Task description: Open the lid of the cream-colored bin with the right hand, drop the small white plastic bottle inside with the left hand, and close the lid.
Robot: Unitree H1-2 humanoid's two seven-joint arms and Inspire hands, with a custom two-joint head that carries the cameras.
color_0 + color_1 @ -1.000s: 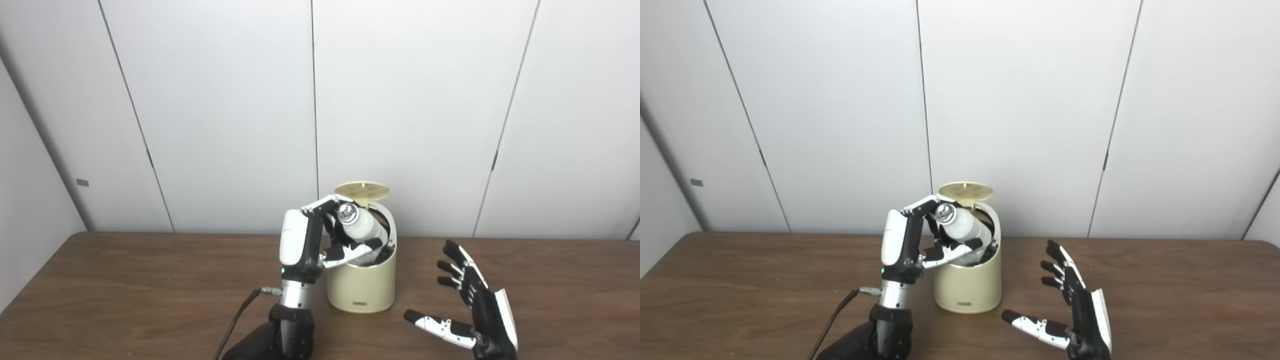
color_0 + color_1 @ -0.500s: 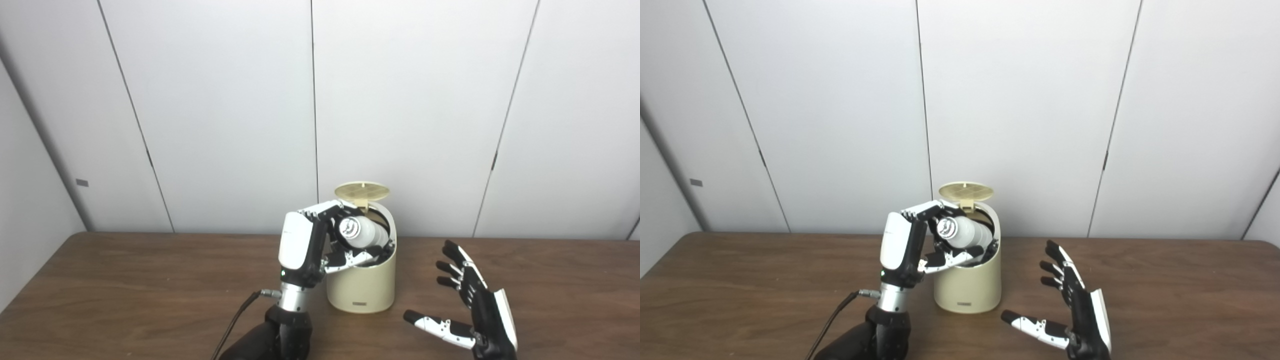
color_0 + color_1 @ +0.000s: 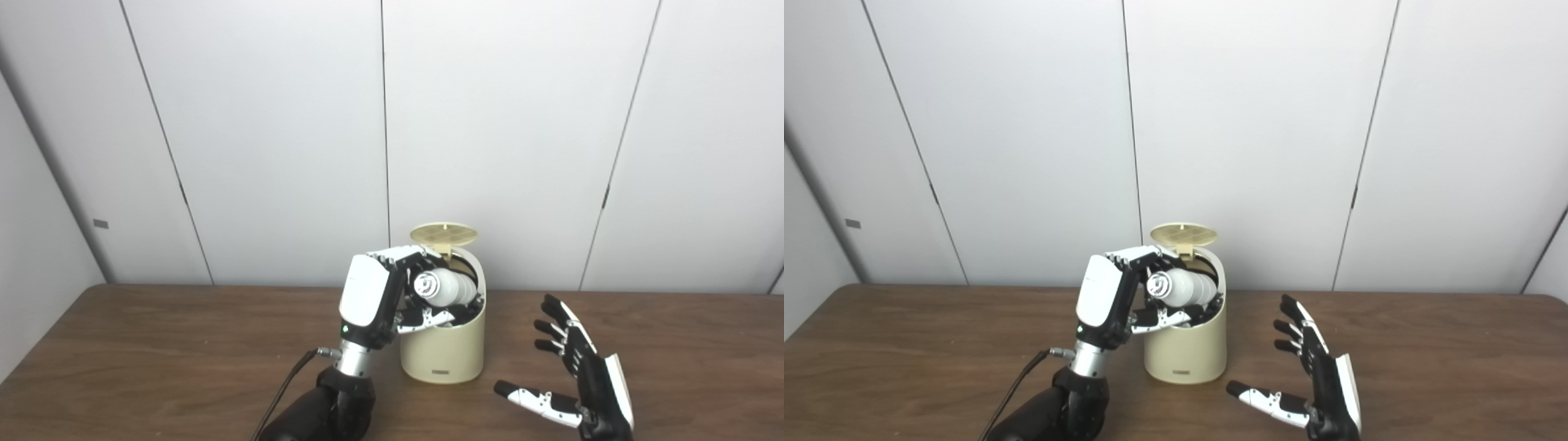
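The left hand [image 3: 383, 297] is wrapped around the small white plastic bottle [image 3: 446, 288], holding it tipped over the mouth of the cream-colored bin [image 3: 444, 346] (lid [image 3: 444, 233] flipped up behind the opening), while the right hand [image 3: 579, 380] hovers open with fingers spread above the worktop [image 3: 153, 361] just right of the bin.

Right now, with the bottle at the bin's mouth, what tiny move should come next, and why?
Probably open the left hand to let go: the white bottle lies tilted in the cream bin's opening, the lid stands up, and the right hand waits open beside it.
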